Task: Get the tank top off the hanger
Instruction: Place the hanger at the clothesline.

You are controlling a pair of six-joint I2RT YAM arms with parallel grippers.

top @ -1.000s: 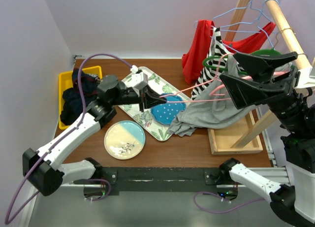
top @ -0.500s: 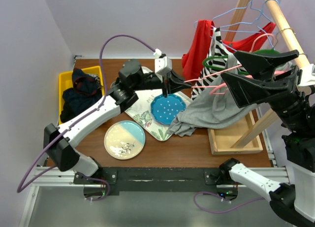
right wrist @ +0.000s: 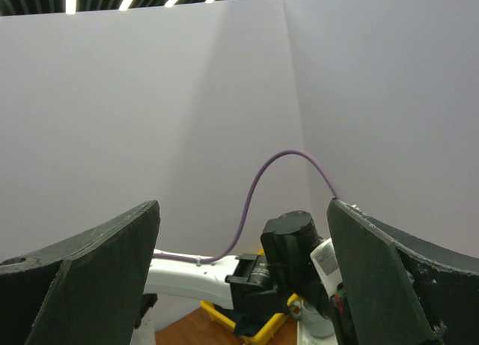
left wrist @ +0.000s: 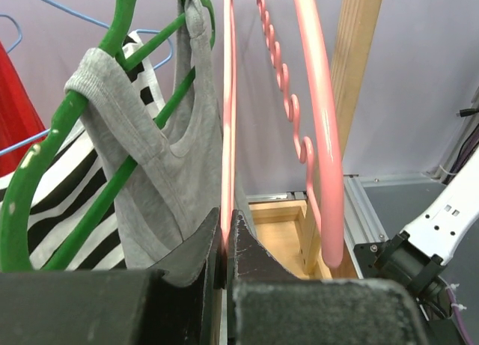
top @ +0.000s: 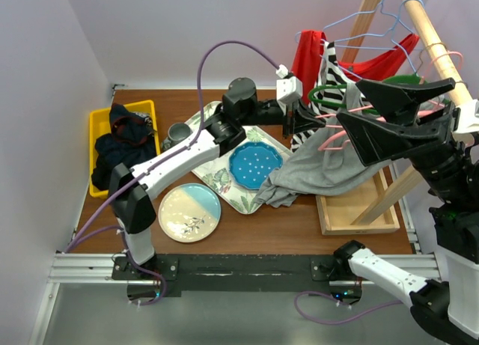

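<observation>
The left gripper (left wrist: 224, 248) was clenched on the pink hanger's (left wrist: 318, 135) thin bar; the right gripper (right wrist: 241, 210) stood wide and empty. The grey tank top (left wrist: 176, 173) hung by a strap from the green hanger (left wrist: 45, 173), its hem on the bench (top: 299, 225). A pull could snag that strap and drag both hangers.

The gray tank top (left wrist: 176, 173) hangs from a green hanger (left wrist: 37, 180). One ribbed strap is looped over the hanger's sloping arm and the other is bunched up near its hook. The crumpled lower part sags onto the table (top: 262, 229).
</observation>
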